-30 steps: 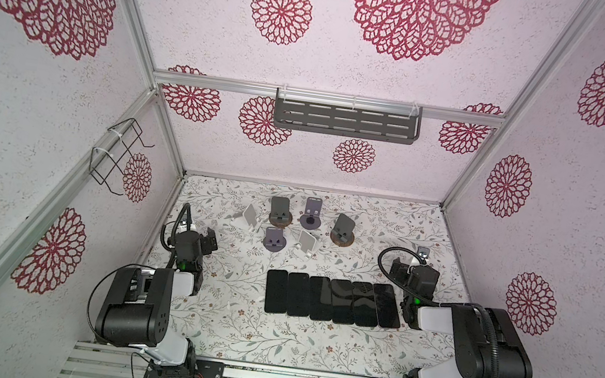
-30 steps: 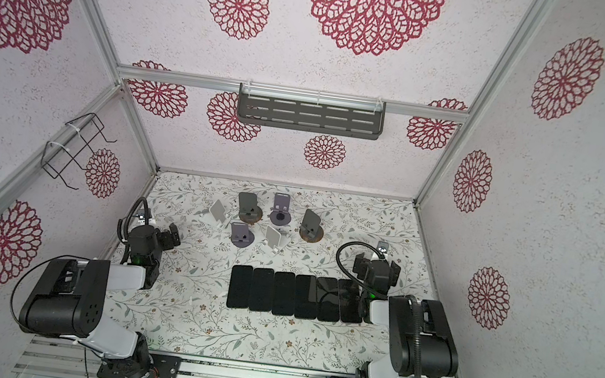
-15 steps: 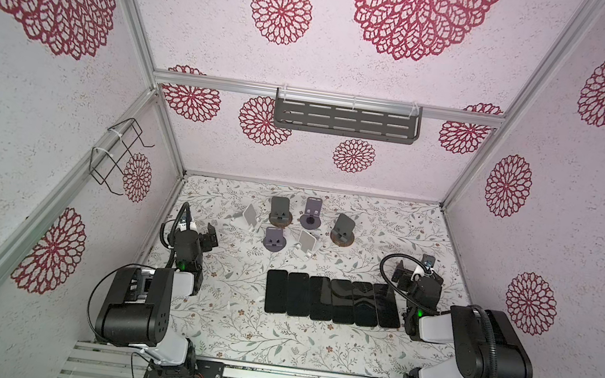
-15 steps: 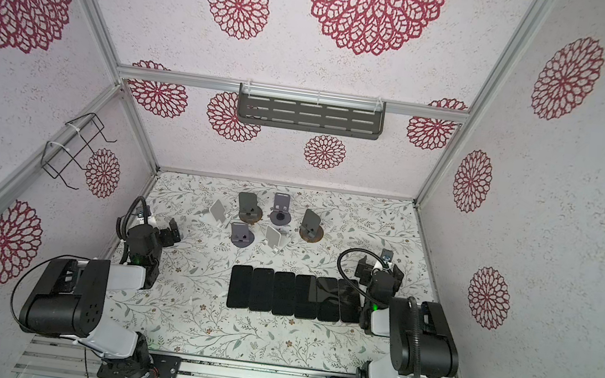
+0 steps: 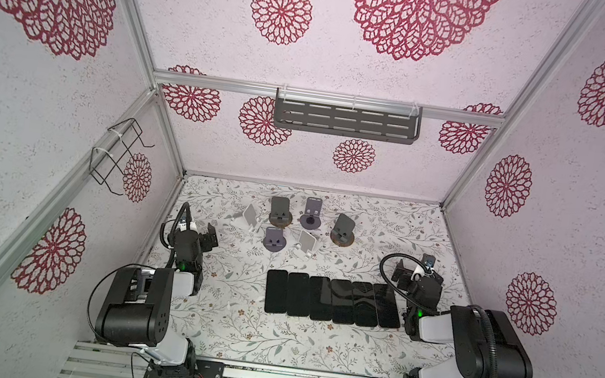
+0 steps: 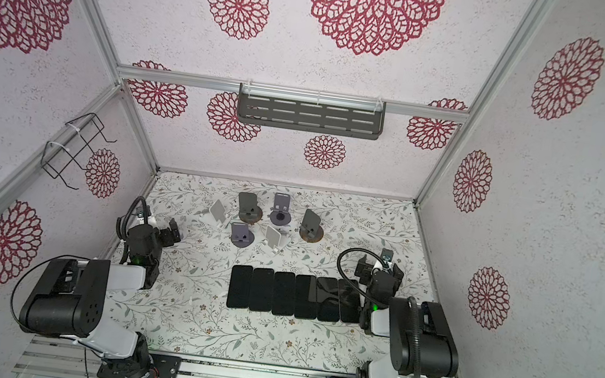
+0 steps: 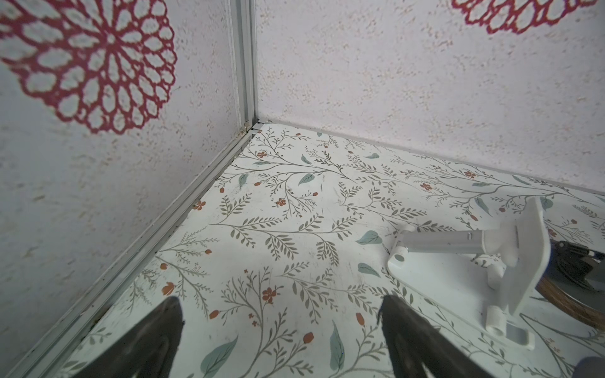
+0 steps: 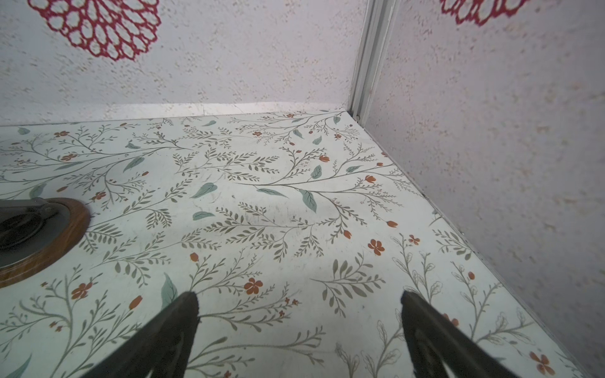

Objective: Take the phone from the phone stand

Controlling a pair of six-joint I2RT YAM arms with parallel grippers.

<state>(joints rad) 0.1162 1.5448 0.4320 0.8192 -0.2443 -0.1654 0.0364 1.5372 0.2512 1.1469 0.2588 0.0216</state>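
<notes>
**In a top view:** six phones (image 5: 334, 299) lie flat in a row on the table (image 5: 234, 332), at 6 o'clock of the phone stands (image 5: 279, 206). The left gripper (image 5: 198, 230) is at 9 o'clock of the row and the right gripper (image 5: 419, 273) at 3 o'clock.

**Left wrist:** fingers (image 7: 157, 330) spread wide, holding nothing; a white stand (image 7: 491, 271) is near.

**Right wrist:** fingers (image 8: 435, 333) likewise wide, gripping nothing.

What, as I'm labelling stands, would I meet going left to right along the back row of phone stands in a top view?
white stand → grey stand on wooden disc → purple stand → angled dark stand on wooden disc
</notes>
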